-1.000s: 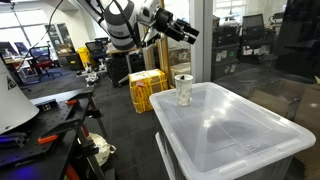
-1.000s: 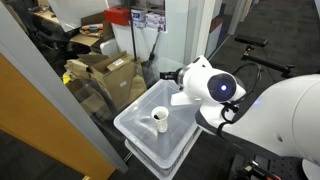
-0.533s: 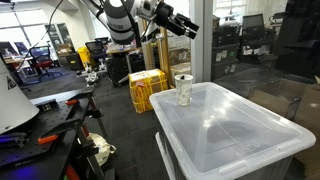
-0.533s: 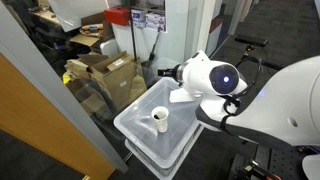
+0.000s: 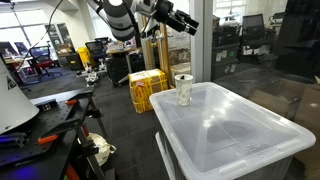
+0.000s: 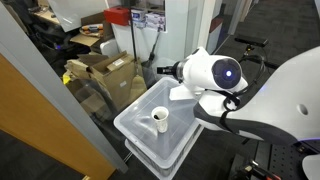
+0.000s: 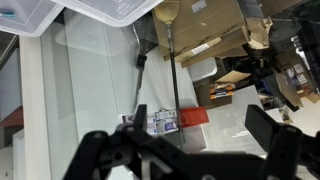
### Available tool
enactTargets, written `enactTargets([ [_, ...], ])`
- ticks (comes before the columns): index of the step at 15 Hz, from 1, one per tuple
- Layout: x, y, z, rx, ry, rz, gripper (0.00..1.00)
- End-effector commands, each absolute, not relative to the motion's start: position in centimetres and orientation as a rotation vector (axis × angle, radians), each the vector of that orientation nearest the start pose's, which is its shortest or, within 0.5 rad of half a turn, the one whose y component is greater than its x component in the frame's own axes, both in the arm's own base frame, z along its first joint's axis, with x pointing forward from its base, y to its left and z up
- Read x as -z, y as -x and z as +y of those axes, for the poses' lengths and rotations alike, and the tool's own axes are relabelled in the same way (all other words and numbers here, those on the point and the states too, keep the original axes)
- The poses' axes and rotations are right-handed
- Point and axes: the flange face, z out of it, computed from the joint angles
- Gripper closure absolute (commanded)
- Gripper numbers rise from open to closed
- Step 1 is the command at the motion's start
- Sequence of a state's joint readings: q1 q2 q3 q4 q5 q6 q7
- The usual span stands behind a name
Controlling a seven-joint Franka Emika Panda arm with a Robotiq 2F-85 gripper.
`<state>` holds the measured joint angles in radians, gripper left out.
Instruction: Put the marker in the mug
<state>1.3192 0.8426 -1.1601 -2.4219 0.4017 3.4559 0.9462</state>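
Observation:
The mug is a small pale cup standing upright toward the far end of a translucent plastic bin lid. It also shows in an exterior view. I see something dark at its mouth but cannot tell if it is the marker, which does not show clearly anywhere. My gripper hangs well above the mug and slightly to one side, and also shows in an exterior view. In the wrist view its fingers are spread wide with nothing between them.
A yellow crate stands on the floor beyond the bin. A glass partition runs beside the bin, with cardboard boxes behind it. Poles lean against the white wall. A cluttered workbench lies to the side.
My gripper has risen a little higher above the mug and stays open. The mug and the bin have not moved.

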Motion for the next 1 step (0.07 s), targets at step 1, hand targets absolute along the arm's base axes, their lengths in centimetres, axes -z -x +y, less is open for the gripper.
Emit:
enactTargets([
  [1, -26.99, -53.17, 5.47, 1.592, 2.646, 1.113, 0.0],
])
